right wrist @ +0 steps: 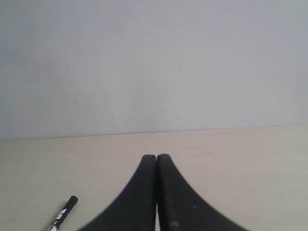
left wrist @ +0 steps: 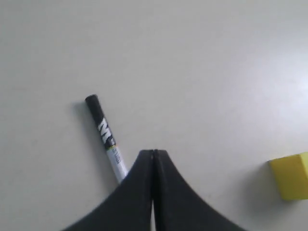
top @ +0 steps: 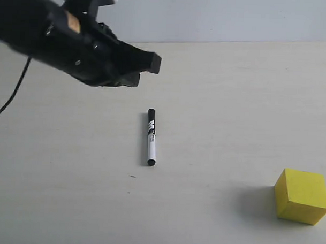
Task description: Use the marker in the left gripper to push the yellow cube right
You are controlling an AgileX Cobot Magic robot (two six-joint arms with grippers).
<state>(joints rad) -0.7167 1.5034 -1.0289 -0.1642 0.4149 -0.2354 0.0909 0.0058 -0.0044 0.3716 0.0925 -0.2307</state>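
**A:** Is any writing showing on the marker [top: 150, 137]?

**B:** A bold white letter, an M or a W, is showing on a black band near one end. The finer print on the white barrel is too small to read. A tan sticker [top: 74, 23] is sitting on the black arm [top: 27, 31], and I cannot read that either.

**A:** How is the marker looking, and where is it lying?

**B:** It is slim and round, black at both ends and glossy white between. It is lying flat on the pale, matte desk [top: 233, 103], around the middle, with its length pointing toward the far edge by the wall [top: 236, 17]. Nothing is touching it.

**A:** And the left claw [top: 150, 64]?

**B:** It is hanging above the desk, nearer the far edge than the marker and apart from it. Its flat black fingers are pressing together, clenched on nothing.

**A:** The yellow cube [top: 302, 196]?

**B:** It is a plain, matte block with sharp edges, sitting well apart from the marker, toward the desk's right side and farther from the far edge.

**A:** The right claw [right wrist: 157, 156]?

**B:** It is also clenched and holding nothing.
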